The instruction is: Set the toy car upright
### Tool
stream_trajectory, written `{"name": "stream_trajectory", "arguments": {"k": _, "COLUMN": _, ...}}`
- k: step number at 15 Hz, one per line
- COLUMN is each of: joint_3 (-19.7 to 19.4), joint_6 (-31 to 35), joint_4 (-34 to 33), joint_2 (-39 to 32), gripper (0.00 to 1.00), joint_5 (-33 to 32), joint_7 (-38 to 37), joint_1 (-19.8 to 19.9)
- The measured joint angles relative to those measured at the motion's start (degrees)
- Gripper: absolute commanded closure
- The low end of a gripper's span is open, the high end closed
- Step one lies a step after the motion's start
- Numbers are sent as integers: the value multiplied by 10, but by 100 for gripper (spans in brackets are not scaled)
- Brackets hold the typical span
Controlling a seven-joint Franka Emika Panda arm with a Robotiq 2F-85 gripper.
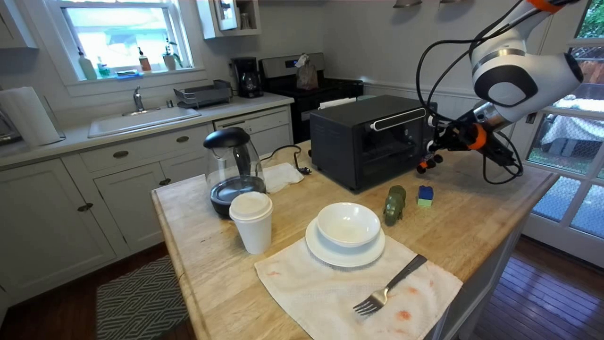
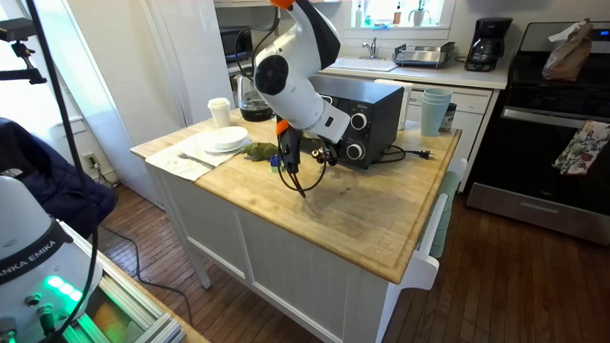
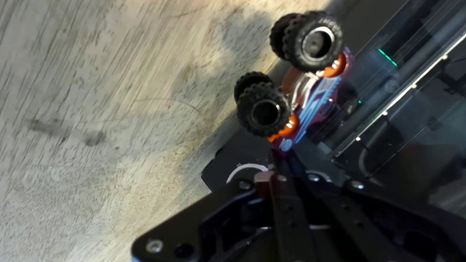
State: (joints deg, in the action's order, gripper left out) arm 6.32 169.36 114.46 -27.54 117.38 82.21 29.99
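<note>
Jaws: almost together at the tip of your gripper (image 3: 285, 160); you have one end of the car (image 3: 316, 100) pinched in them.
Car: just past the jaws in your wrist view, slanting off to the far right, most of its body sticking out free of your grip.
Tilt: you see it flank-on, turned on its side, its four black wheels (image 3: 316, 44) pointing left over the table (image 3: 91, 91), its body to the right, toward the oven (image 1: 365, 141). Whether it touches either one, you cannot tell.
Arm (image 1: 542, 71): yours comes in from the right in an exterior view, the gripper by the oven's right end and the car under it.
Block (image 1: 425, 196): blue over green, on the table, nearer than your car in that view.
Figure (image 1: 394, 205): green, just left of the block.
Bowl (image 1: 349, 224): white, on a plate (image 1: 347, 258) at the far end of the cloth (image 1: 302, 278).
Fork (image 1: 389, 285): on the cloth, tines to the near left.
Cup (image 1: 252, 222): white, lidded, upright left of the plate.
Kettle (image 1: 234, 174): glass, just beyond the cup.
</note>
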Motion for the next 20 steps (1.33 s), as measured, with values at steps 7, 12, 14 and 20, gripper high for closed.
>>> {"name": "stream_trajectory", "arguments": {"k": 7, "joint_3": -15, "joint_6": -23, "joint_4": -36, "joint_2": -42, "gripper": 100, "joint_5": 65, "joint_7": 77, "joint_1": -14}}
{"name": "stream_trajectory", "arguments": {"k": 12, "joint_3": -20, "joint_6": -27, "joint_4": -36, "joint_2": -42, "gripper": 100, "joint_5": 99, "joint_7": 114, "joint_1": -18}}
{"name": "stream_trajectory", "arguments": {"k": 14, "joint_3": -20, "joint_6": -27, "joint_4": -36, "joint_2": -42, "gripper": 100, "joint_5": 101, "joint_7": 122, "joint_1": -18}}
{"name": "stream_trajectory", "arguments": {"k": 20, "joint_3": -21, "joint_6": -27, "joint_4": -36, "joint_2": -41, "gripper": 100, "joint_5": 101, "joint_7": 130, "joint_1": -18}}
